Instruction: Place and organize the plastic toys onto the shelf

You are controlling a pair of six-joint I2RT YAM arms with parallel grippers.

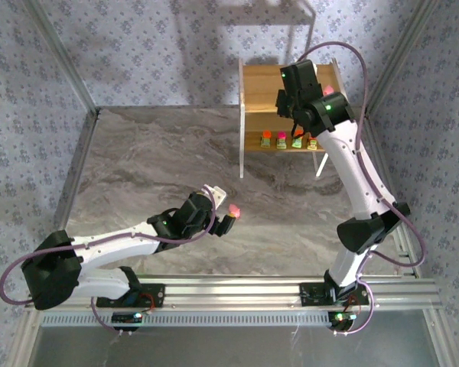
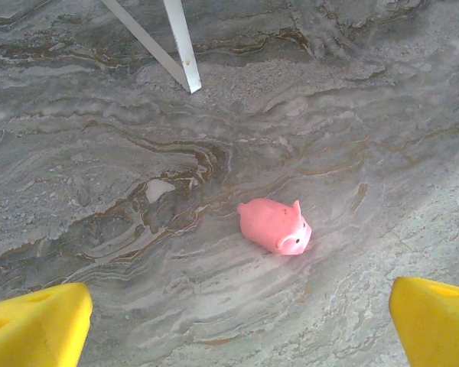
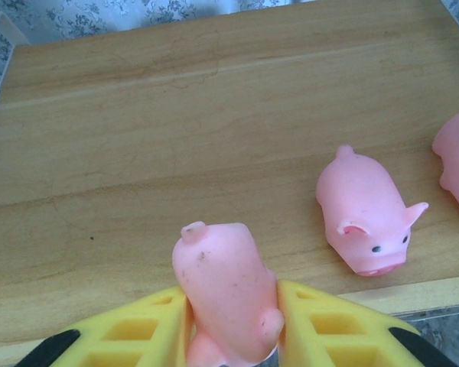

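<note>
My right gripper point(image 3: 229, 310) is shut on a pink pig point(image 3: 226, 287), holding it tail-up just over the front of the shelf's top wooden board point(image 3: 176, 115). Two more pigs lie on that board, one point(image 3: 363, 210) to the right and another point(image 3: 457, 157) at the frame edge. In the top view the right gripper point(image 1: 294, 90) hovers over the shelf point(image 1: 260, 84), and four blocky toys point(image 1: 289, 140) stand in a row on the lower board. A fourth pig point(image 2: 275, 225) lies on the marble table ahead of my open left gripper point(image 2: 237, 340), apart from its yellow fingers point(image 2: 34, 325).
A white shelf leg point(image 2: 182, 46) stands on the table beyond the loose pig. A patterned wall is behind the shelf. Patterned walls point(image 1: 46, 115) close in the table, and an aluminium rail point(image 1: 237, 290) runs along the near edge.
</note>
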